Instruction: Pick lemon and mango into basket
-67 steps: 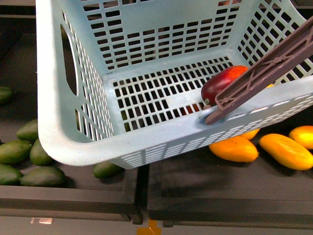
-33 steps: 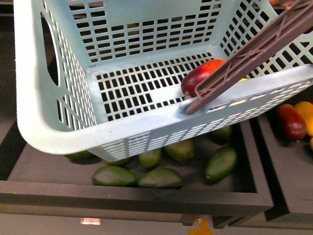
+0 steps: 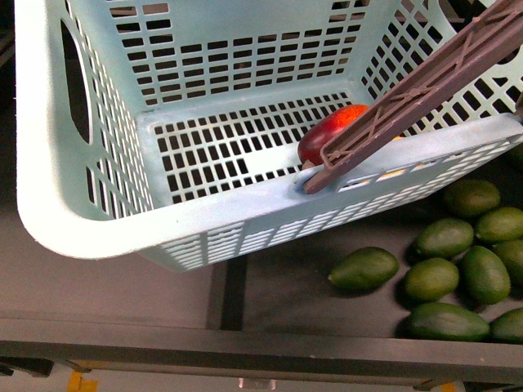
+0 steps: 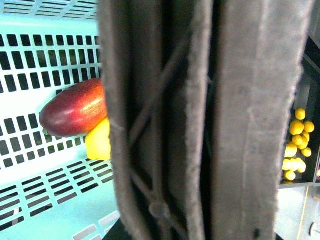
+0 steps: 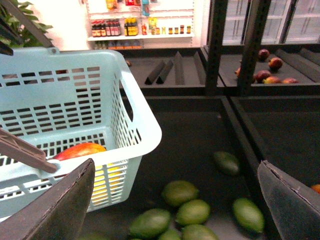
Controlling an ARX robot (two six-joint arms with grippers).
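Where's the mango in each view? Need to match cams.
Front: mango on the basket floor, half hidden behind the brown handle.
Left wrist: mango beside the lemon, next to the handle.
Right wrist: mango seen over the basket's near rim.
Shared landmark: the brown handle.

The basket (image 3: 245, 220) is smooth, matt pale-blue plastic; its handle (image 3: 409, 90) is brown ribbed plastic; the mango (image 4: 72, 107) has glossy skin, the lemon (image 4: 100, 140) a duller yellow rind
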